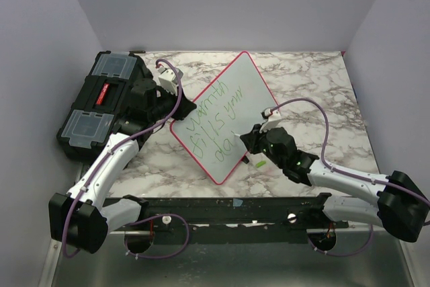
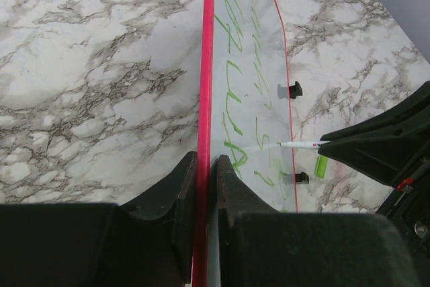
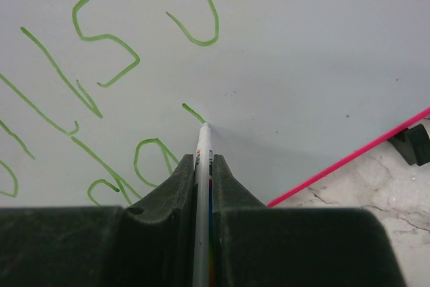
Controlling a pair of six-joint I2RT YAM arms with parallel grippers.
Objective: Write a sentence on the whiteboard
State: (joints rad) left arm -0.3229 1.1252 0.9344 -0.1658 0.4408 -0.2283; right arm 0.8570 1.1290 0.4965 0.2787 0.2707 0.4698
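Left pincer (image 2: 205, 163) clamps whiteboard (image 1: 252, 87) rim; right pincer (image 3: 203, 160) grips marker (image 3: 203, 140), tip seemingly touching surface; black toolbox (image 1: 94, 109) crowds left side.

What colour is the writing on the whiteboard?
The writing is green, clearest in the right wrist view.

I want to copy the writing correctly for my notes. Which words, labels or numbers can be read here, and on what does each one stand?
"warmth": first line of the green sentence on the whiteboard.
"fills your": second line.
"da": third line, with a short further stroke at the marker tip.
Red print on the marker barrel, red label on the black toolbox: too small to read.
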